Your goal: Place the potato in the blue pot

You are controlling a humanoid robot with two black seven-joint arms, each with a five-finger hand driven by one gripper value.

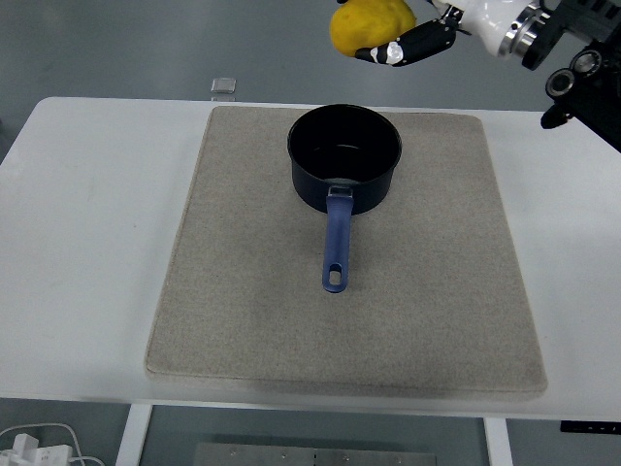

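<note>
Sitting on the grey mat (291, 320) toward the desk's (87, 243) far edge is the blue pot (344, 158), handle pointing at the near edge. Up above the far edge, just right of the pot, the right hand (403, 34) is grasping the yellow potato (367, 24) in mid-air.

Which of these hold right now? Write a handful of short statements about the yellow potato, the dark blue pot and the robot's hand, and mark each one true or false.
1. The yellow potato is held in the robot's right hand. True.
2. The potato lies inside the dark blue pot. False: it is up in the air near the picture's top edge, and the pot looks empty.
3. The pot stands on the grey fabric mat. True.
4. The pot's blue handle points toward the table's far edge. False: it points toward the near edge.
5. The left hand grips the handle. False: no left hand is in view.
</note>
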